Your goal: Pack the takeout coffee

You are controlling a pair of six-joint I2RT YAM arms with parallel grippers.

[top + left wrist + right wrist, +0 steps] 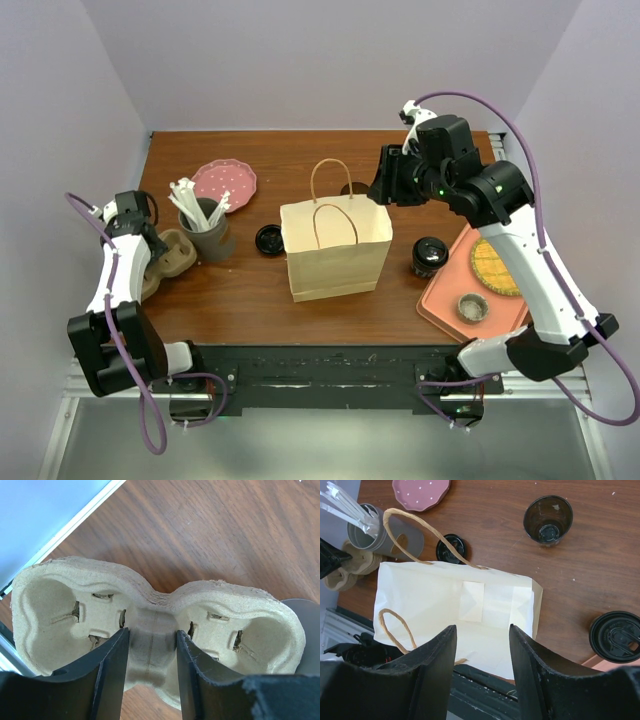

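One tip: left claw (152,635) straddles the middle of the pulp carrier (55,605) (pinch unclear), so close squarely there; right claw (481,630) hangs open.

White arms (530,260) with black joints, purple cables (540,170) (green light (441,190) on the right), black hands (152,640) (482,635)

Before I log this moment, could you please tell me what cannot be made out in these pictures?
Takeout coffee: contents hidden by its lid; cut off by the right wrist view's edge.
Left gripper: left wrist view leaves unclear whether it grips the cup carrier.
Open dark cup: top view, mostly behind the paper bag.
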